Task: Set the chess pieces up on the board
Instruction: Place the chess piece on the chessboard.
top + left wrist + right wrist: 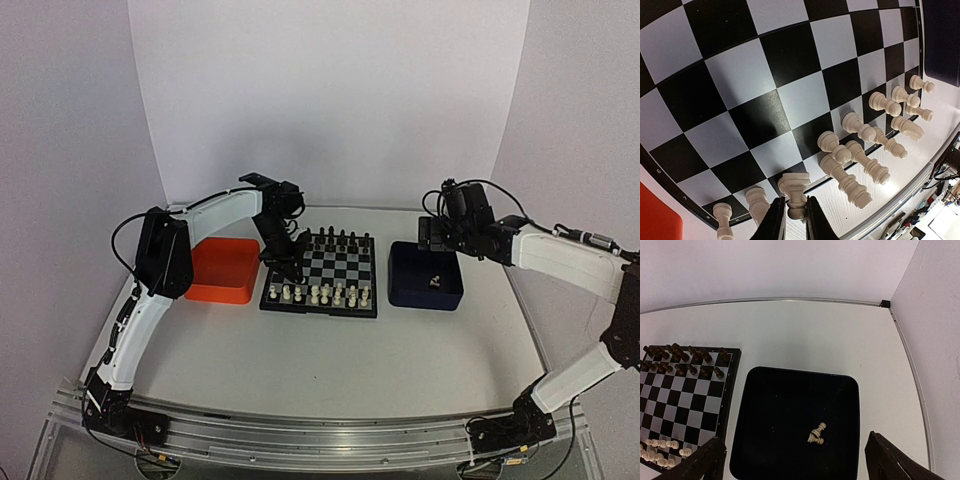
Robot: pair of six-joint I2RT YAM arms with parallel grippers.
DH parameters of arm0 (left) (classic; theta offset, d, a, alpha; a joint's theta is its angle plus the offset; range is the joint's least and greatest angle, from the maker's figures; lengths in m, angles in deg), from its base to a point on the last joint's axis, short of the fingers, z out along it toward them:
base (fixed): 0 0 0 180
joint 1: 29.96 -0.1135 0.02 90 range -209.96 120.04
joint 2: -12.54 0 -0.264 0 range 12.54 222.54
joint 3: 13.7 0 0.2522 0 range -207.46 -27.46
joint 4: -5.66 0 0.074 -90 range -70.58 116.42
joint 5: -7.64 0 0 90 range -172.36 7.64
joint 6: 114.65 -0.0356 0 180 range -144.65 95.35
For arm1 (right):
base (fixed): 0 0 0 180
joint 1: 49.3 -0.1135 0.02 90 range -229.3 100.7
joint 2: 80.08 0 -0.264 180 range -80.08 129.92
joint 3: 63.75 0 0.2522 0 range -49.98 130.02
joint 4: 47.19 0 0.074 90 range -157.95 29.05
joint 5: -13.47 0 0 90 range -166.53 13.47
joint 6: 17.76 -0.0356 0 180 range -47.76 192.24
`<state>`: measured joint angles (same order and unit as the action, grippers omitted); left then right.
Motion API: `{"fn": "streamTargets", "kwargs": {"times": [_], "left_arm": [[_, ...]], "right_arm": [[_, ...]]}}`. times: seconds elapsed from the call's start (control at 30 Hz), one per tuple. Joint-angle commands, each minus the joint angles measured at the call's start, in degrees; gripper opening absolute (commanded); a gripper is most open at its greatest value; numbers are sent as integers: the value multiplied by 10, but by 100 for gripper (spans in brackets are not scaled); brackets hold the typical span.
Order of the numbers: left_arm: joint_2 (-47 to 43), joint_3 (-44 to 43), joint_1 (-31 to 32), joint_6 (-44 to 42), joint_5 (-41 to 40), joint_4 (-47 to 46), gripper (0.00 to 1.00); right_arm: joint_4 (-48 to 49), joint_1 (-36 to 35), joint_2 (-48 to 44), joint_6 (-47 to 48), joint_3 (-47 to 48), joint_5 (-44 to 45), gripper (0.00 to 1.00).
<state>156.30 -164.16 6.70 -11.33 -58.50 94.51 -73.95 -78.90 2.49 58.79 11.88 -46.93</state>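
The board (340,262) lies mid-table, with black pieces (335,240) on its far rows and cream chess pieces (325,294) on its near rows. My left gripper (285,262) hangs over the board's near left corner. In the left wrist view its fingers (774,222) hug the top of one upright cream piece (795,187), whose base hangs above a dark edge square. Other cream pieces (875,135) stand in rows to the right of it. My right gripper (796,460) hovers open above the dark blue tray (785,405), where two cream pieces (816,434) lie.
An orange tray (222,268) sits against the board's left side. The blue tray (425,275) sits to the board's right. White walls close in the back and both sides of the table.
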Motion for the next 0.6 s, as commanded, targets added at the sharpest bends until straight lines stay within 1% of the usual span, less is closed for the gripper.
{"fn": "streamTargets", "kwargs": {"times": [0.0,0.4,0.57], "left_arm": [[11,-15,3,-8,1,7,16],[14,-11,4,-10,3,8,17],[19,-23,5,-9,2,7,17]], "right_arm": [[6,-1,-11,-6,-3,12,94],[6,0,-17,-10,-8,14,94],[7,-1,-14,-11,-7,14,95]]}}
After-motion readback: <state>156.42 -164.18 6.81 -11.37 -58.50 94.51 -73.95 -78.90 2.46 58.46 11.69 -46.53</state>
